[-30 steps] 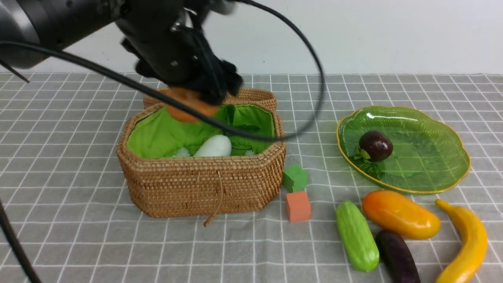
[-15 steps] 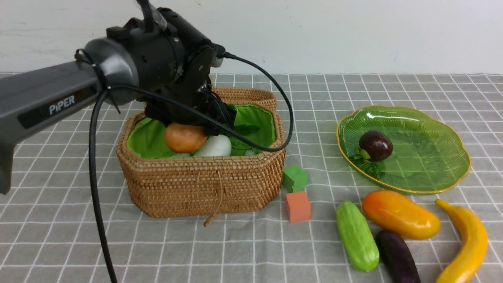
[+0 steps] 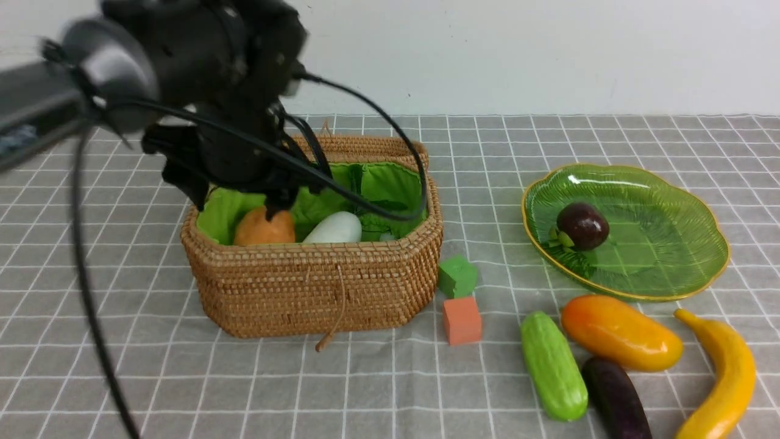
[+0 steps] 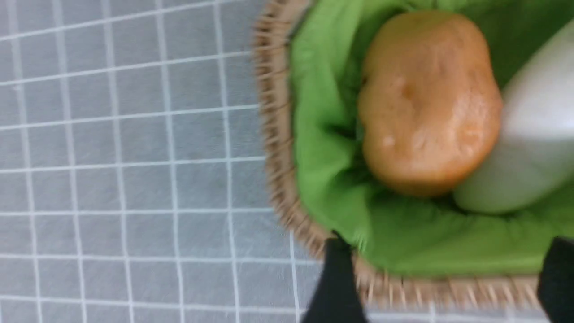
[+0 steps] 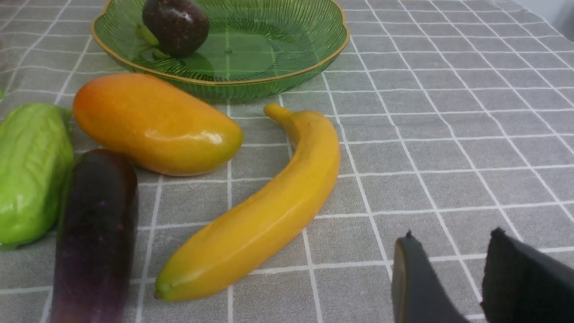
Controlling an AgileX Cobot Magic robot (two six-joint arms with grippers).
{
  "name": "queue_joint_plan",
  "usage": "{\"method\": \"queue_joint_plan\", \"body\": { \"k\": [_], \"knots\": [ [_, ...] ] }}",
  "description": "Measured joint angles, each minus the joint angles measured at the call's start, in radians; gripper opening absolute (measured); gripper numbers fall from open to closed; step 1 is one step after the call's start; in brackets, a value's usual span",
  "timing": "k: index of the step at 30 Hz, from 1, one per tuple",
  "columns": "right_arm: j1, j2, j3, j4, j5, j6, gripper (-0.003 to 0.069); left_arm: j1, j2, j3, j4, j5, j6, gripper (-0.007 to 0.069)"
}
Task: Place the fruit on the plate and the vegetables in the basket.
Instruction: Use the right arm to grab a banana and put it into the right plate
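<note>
The wicker basket [image 3: 317,286] holds the orange-brown potato [image 3: 264,227] [image 4: 428,103] and the white radish [image 3: 334,227] [image 4: 533,148], lying side by side on the green lining. My left gripper [image 3: 239,196] [image 4: 446,273] hovers open above the basket's left end, apart from the potato. The mangosteen [image 3: 583,225] [image 5: 176,24] lies on the green plate [image 3: 676,256] [image 5: 287,40]. On the cloth in front of the plate lie the mango [image 3: 620,332] [image 5: 154,123], banana [image 3: 725,378] [image 5: 269,211], cucumber [image 3: 553,366] [image 5: 31,166] and eggplant [image 3: 616,399] [image 5: 96,233]. My right gripper [image 5: 452,233] is open and empty, low near the banana.
A green cube [image 3: 457,275] and an orange cube [image 3: 462,319] stand between the basket and the cucumber. The left arm's cable [image 3: 365,122] loops over the basket. The basket's lid [image 3: 365,146] lies folded behind it. A white wall closes the far side.
The left gripper brought the potato down into the basket and let it go. The potato now rests beside the radish, and the arm has shifted left.
</note>
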Motion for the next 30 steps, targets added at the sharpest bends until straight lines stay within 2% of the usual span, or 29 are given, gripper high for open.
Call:
{"method": "queue_joint_plan", "body": {
  "k": [3,5,6,7,11,14,19,24,25,26,30],
  "knots": [
    [0.0,0.0,0.0,0.0,0.0,0.0,0.024,0.0,-0.114,0.0,-0.012,0.009,0.001,0.0413],
    [0.0,0.0,0.0,0.0,0.0,0.0,0.024,0.0,-0.214,0.0,-0.024,0.011,0.001,0.0311],
    [0.0,0.0,0.0,0.0,0.0,0.0,0.024,0.0,-0.233,0.0,-0.026,0.011,0.001,0.0302],
    [0.0,0.0,0.0,0.0,0.0,0.0,0.024,0.0,-0.289,0.0,-0.035,0.011,0.001,0.0239],
    [0.0,0.0,0.0,0.0,0.0,0.0,0.024,0.0,-0.495,0.037,-0.069,0.011,0.0,0.0071],
    [0.0,0.0,0.0,0.0,0.0,0.0,0.024,0.0,-0.637,0.114,-0.102,0.011,-0.001,-0.0013],
    [0.0,0.0,0.0,0.0,0.0,0.0,0.024,0.0,-0.879,0.313,-0.172,0.011,-0.001,-0.0013],
    [0.0,0.0,0.0,0.0,0.0,0.0,0.024,0.0,-1.156,0.649,-0.263,0.011,-0.002,-0.0013],
    [0.0,0.0,0.0,0.0,0.0,0.0,0.024,0.0,-1.167,0.663,-0.263,0.011,-0.003,-0.0013],
    [0.0,0.0,0.0,0.0,0.0,0.0,0.024,0.0,-1.264,0.782,-0.308,0.012,-0.004,-0.0013],
    [0.0,0.0,0.0,0.0,0.0,0.0,0.024,0.0,-1.438,0.965,-0.395,-0.015,-0.004,-0.0013]
  ]
}}
